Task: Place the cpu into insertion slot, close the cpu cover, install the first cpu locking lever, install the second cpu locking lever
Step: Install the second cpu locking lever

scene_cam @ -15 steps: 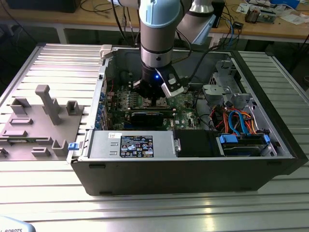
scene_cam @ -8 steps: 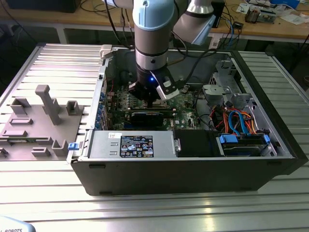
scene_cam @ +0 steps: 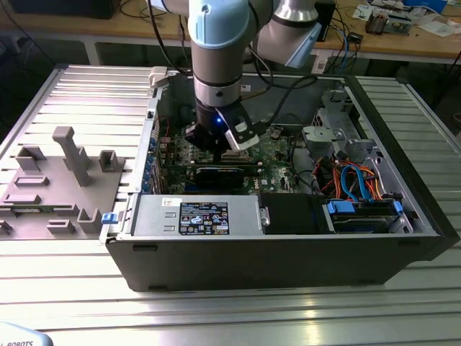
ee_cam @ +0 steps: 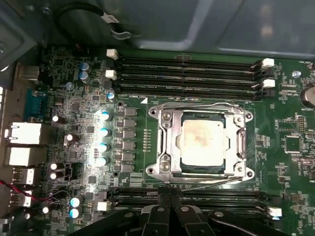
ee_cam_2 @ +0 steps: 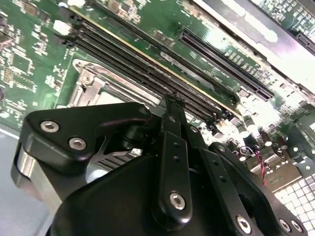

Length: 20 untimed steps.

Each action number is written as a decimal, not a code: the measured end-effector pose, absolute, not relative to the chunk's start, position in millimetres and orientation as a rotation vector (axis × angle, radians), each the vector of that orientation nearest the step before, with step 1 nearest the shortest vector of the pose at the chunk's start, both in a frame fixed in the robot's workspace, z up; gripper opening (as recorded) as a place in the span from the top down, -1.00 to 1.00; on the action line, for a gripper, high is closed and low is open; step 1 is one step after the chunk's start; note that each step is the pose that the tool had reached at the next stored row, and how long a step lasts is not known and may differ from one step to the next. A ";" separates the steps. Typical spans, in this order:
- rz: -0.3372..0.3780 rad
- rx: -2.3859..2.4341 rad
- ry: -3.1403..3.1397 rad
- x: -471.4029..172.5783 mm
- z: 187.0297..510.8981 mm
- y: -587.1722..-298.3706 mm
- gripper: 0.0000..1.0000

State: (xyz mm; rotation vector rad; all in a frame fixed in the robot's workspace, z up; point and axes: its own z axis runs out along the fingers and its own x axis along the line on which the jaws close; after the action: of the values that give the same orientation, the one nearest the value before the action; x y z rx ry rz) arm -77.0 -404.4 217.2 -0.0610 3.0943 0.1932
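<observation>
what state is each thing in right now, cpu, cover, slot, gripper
cpu: seated flat in the insertion slot, pale face up
insertion slot: filled by the cpu
cpu cover: closed down around the cpu, chip showing through its window
gripper: fingers shut together, holding nothing, beside the socket over the black memory slots
computer case: side open, motherboard exposed

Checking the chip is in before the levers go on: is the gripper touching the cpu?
Apart. In the first wrist view the gripper sits over the memory slots beside the socket, while the cpu shows through the window of the closed cpu cover.
</observation>
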 end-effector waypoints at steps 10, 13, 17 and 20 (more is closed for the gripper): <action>0.198 -0.099 3.095 -86.2 211.9 -402.0 0.79; 0.209 -0.102 3.094 -86.7 210.3 -400.9 0.79; 0.224 -0.105 3.092 -86.8 208.4 -399.1 0.79; 0.234 -0.107 3.091 -86.8 206.7 -398.1 0.79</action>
State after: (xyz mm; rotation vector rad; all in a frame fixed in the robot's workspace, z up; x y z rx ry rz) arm -86.8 -398.1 206.7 -0.1068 3.0913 0.2343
